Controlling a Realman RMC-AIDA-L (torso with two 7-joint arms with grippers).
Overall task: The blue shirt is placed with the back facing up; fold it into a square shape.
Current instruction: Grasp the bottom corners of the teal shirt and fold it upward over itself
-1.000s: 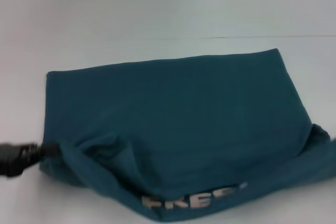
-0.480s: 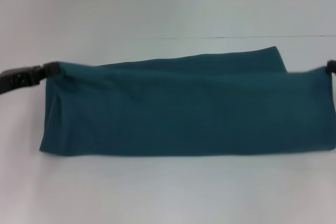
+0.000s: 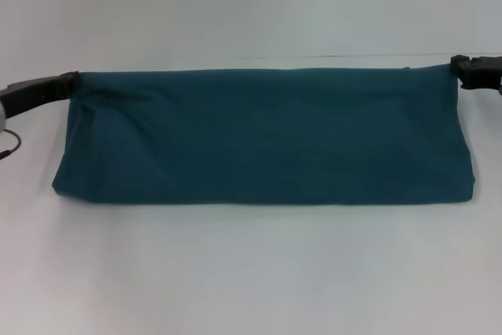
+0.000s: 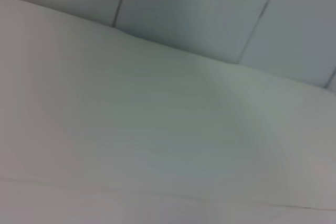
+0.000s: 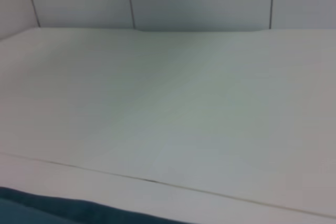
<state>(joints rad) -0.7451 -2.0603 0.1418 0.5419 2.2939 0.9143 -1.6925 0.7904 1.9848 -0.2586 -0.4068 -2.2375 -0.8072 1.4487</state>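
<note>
1. shirt (image 3: pixel 263 137) sits mid-desk (image 3: pixel 251 272) as a wide flat band, plain side up, no lettering showing. near long edge is a clean fold, far long edge runs straight between the two grippers.
2. left gripper (image 3: pixel 69 81) is at the far left corner, right gripper (image 3: pixel 457 66) at the far right corner. each looks pinched onto its corner with jaws closed on cloth. my read only, the tips are small and dark in the head view.
3. wrist views give me almost nothing: left shows bare desk and wall, right shows desk plus a sliver of blue cloth along one edge.
4. i judge the lengthwise fold is about laid and the step in hand is setting the far edge down and letting go.
5. to do it well: keep both corners level and the edge taut, lower together so layers line up, then open straight and back out without dragging cloth.
6. risk: left end already sags and wrinkles a bit near the corner; uneven release would skew the band and spoil the later cross folds to a square.
</note>
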